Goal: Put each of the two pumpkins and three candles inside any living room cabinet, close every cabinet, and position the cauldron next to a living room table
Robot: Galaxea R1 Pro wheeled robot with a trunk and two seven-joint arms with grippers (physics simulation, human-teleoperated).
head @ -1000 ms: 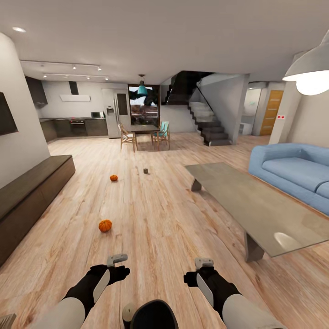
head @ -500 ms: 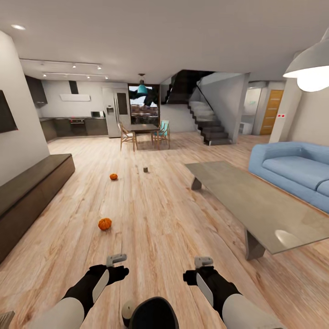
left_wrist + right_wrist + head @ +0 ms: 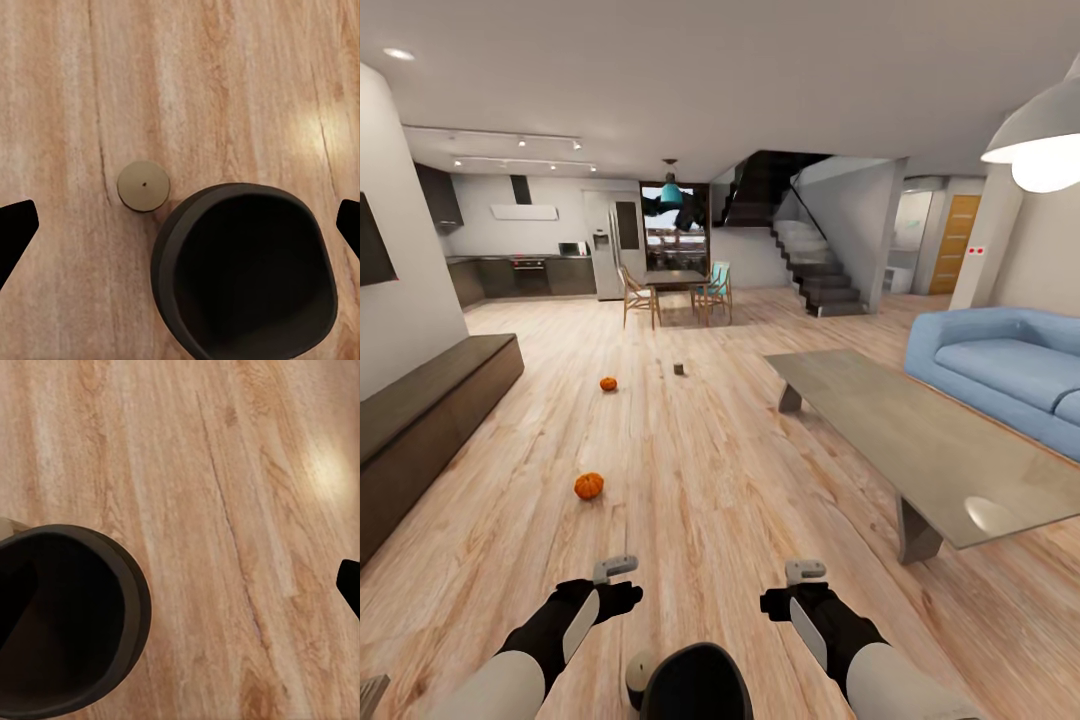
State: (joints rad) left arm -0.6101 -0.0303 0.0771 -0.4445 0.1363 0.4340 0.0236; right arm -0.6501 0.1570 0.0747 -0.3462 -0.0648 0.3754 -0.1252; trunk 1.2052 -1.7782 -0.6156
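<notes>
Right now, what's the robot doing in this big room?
It holds nothing. Its left hand and right hand hang over the wood floor. A black cauldron stands just below them, a candle beside it. Two pumpkins lie ahead on the floor, near the closed cabinet.

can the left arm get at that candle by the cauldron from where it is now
Probably yes. The candle stands upright on bare floor, right under the open left gripper. The catch is the cauldron: its rim sits tight against the candle on one side, so a finger may bump it.
</notes>
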